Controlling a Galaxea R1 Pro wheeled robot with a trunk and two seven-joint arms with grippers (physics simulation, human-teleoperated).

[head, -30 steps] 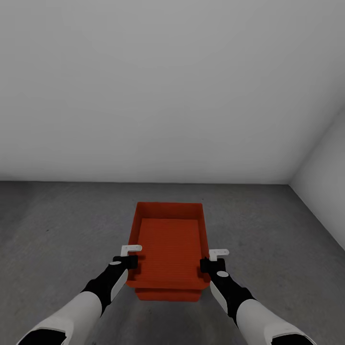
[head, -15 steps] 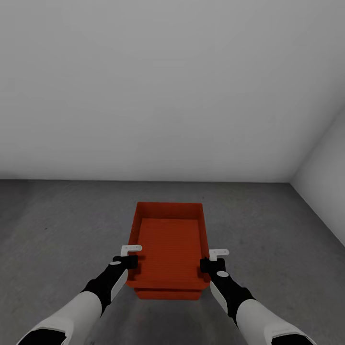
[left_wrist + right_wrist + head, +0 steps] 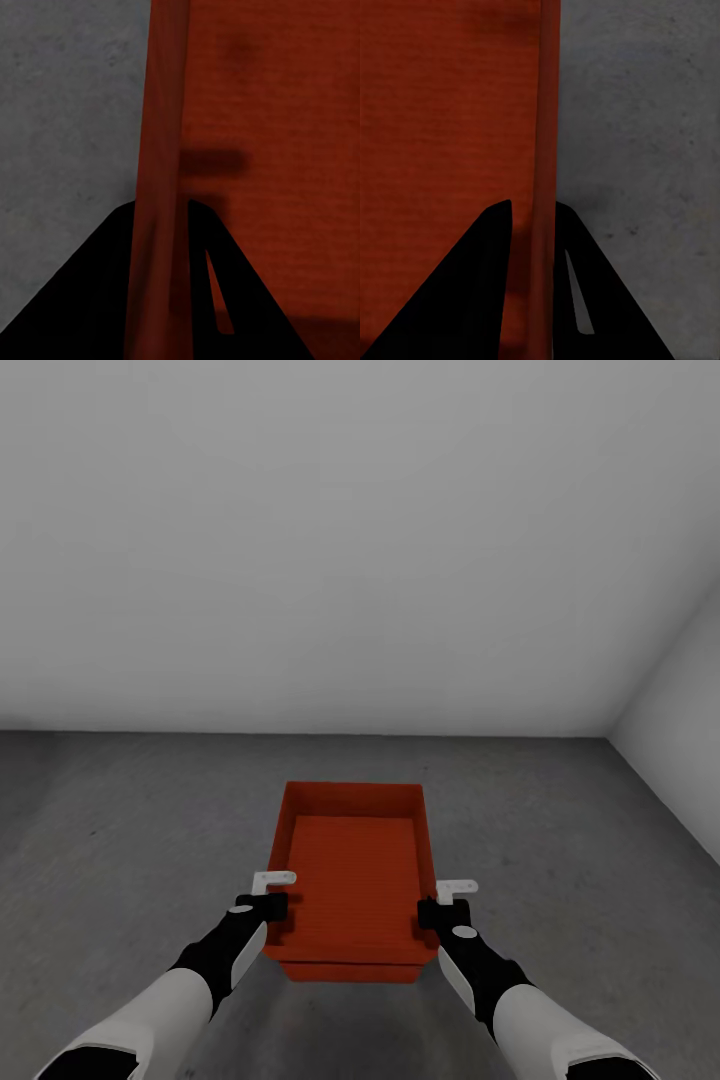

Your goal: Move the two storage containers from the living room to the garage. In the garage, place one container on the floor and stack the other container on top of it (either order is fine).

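Two grippers hold one orange-red bin (image 3: 352,880) by its long side walls. The left gripper (image 3: 268,905) is clamped on the bin's left wall; in the left wrist view its fingers (image 3: 90,300) straddle that wall (image 3: 157,187), one inside the bin and one outside. The right gripper (image 3: 432,910) is clamped on the right wall; in the right wrist view its fingers (image 3: 607,300) straddle that wall (image 3: 546,150) the same way. A second bin (image 3: 350,971) sits directly beneath the held one, with only its near edge visible below the upper bin's near rim. Whether the two bins touch cannot be told. Both lie over the dark grey concrete floor (image 3: 120,830), near the middle of the head view, before a pale grey wall (image 3: 350,540). A second wall (image 3: 680,710) meets it at the right.
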